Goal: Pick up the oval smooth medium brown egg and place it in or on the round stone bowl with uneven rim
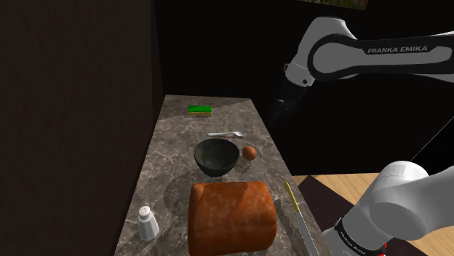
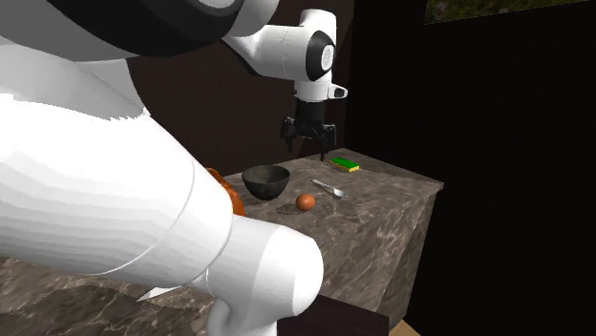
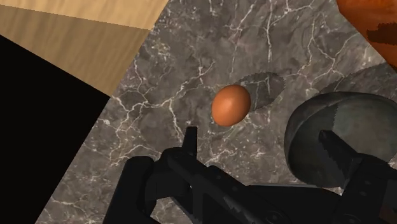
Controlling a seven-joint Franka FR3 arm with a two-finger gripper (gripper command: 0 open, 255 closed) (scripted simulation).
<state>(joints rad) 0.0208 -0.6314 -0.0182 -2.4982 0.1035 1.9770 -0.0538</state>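
**Operator:** What is on the counter (image 1: 174,145), and how many of each?

**Spotter:** You have one brown egg (image 1: 249,153), one dark round bowl (image 1: 214,166), one spoon (image 1: 225,134), one green sponge (image 1: 199,110), one white shaker (image 1: 148,223) and one big orange-brown loaf (image 1: 231,217). All of them sit on the grey marbled top.

**Operator:** Where is the egg exactly?

**Spotter:** It lies on the counter just beside the bowl, on the shoulder view's right of it, with the spoon behind both. The bowl looks empty to you from that view.

**Operator:** And my gripper (image 3: 257,137)?

**Spotter:** Your fingers (image 3: 337,156) stand apart with nothing between them. In the wrist view the egg lies out past the fingertips, nearer one finger than the other and touching neither. The other finger crosses in front of the bowl. From the second exterior view, your hand hangs above the counter, behind the bowl and well above the egg.
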